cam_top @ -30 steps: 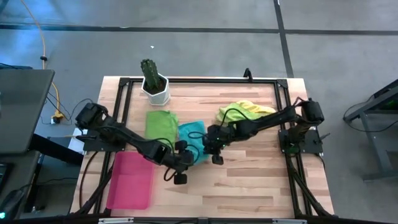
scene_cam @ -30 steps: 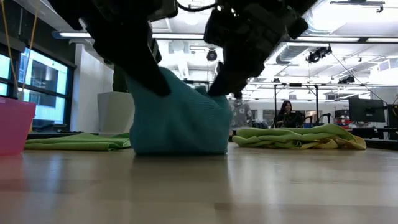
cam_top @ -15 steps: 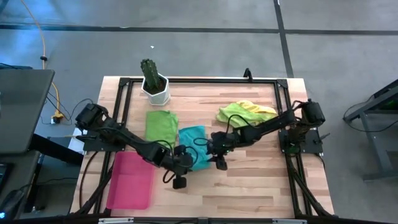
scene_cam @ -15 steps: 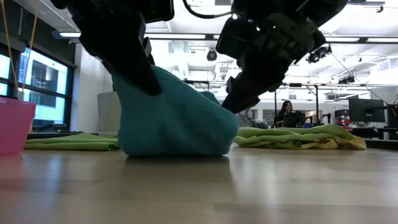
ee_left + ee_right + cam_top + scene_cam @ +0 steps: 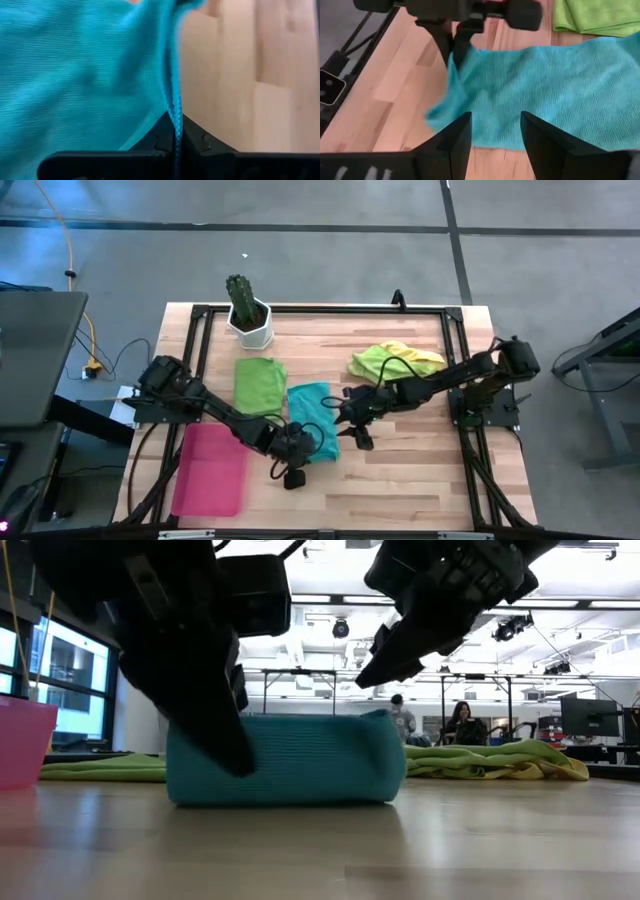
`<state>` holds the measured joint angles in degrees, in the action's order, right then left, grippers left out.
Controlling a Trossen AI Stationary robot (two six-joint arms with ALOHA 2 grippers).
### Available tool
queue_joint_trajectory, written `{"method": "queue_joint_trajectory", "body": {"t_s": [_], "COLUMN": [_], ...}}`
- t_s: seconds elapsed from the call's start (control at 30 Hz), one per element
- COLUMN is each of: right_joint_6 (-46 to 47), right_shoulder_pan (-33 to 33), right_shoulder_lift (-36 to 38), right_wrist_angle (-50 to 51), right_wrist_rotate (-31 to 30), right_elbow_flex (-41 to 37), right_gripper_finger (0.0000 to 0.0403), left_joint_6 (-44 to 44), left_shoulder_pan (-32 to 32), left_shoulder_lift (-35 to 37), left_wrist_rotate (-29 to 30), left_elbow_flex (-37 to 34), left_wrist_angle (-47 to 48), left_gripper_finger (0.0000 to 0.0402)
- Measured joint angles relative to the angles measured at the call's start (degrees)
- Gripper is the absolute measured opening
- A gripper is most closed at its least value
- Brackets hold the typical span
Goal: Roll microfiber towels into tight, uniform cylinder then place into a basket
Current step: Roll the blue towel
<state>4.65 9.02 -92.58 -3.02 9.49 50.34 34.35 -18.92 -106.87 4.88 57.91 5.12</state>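
The teal towel (image 5: 312, 418) lies spread near the table's middle. My left gripper (image 5: 300, 446) is shut on its near edge. My right gripper (image 5: 344, 422) hovers open just right of the towel and above its right edge, with nothing between its fingers (image 5: 461, 135). In the low view the towel (image 5: 290, 760) stands as a low, wide wall, with the right gripper (image 5: 400, 650) above it. A green towel (image 5: 259, 380) lies flat behind it. The lime green and yellow towels (image 5: 395, 360) lie bunched at the far right. The pink basket (image 5: 210, 470) sits at the near left. My left gripper pinches the teal towel's near edge (image 5: 173, 107) between its two shut fingers, near the near left corner (image 5: 453, 67). The fingers slant down from the table's left. That edge stands a little off the wood, and the rest of the towel lies on the table.
A white pot with a cactus (image 5: 250, 320) stands at the far left of the table. Bare wood (image 5: 420, 470) stretches along the near right. A black frame (image 5: 455, 350) runs around the table's edges.
My right gripper has opened, let go of the teal towel and drawn back toward the table's right edge. My left gripper has sunk and moved toward the near edge with the towel's edge. The towel, first humped up between both grippers, now sits lower and wider.
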Motion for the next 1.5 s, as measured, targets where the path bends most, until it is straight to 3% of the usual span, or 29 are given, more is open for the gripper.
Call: {"method": "queue_joint_trajectory", "body": {"t_s": [0.13, 0.37, 0.63, 0.87, 1.1, 1.37, 1.5], "right_joint_6": [3.2, 8.6, 1.7, 1.3, -5.1, -3.1, -2.5], "right_shoulder_pan": [0.0, 1.0, 7.8, 13.2, 12.2, 12.4, 14.8], "right_shoulder_lift": [-0.1, -0.2, -0.3, -1.0, -1.6, -2.4, -5.6], "right_wrist_angle": [-7.2, -9.2, -18.1, -22.1, -25.1, -27.5, -32.3], "right_wrist_rotate": [-0.1, 1.1, 1.0, -8.8, -9.5, -9.6, -12.4], "right_elbow_flex": [-2.9, -7.5, -12.1, -14.0, -14.1, -14.1, -14.1], "right_gripper_finger": [0.0161, 0.0161, 0.0161, 0.0161, 0.0161, 0.0161, 0.0161], "left_joint_6": [0.0, 0.0, 1.5, 1.5, 3.8, 9.4, 11.5], "left_shoulder_pan": [0.4, 0.4, 0.5, 0.4, 0.5, 0.5, 0.5], "left_shoulder_lift": [-0.3, -0.3, -0.3, -0.3, -0.3, -0.3, -0.3], "left_wrist_rotate": [0.1, 0.3, 0.3, 0.3, 0.3, 0.3, 1.0], "left_elbow_flex": [0.0, 0.0, 0.0, 0.0, 0.0, 0.0, 0.0], "left_wrist_angle": [-0.4, -0.6, -0.5, -0.3, -0.3, -0.3, -0.9], "left_gripper_finger": [0.0004, 0.0033, 0.0032, 0.0020, 0.0010, 0.0010, 0.0010]}}
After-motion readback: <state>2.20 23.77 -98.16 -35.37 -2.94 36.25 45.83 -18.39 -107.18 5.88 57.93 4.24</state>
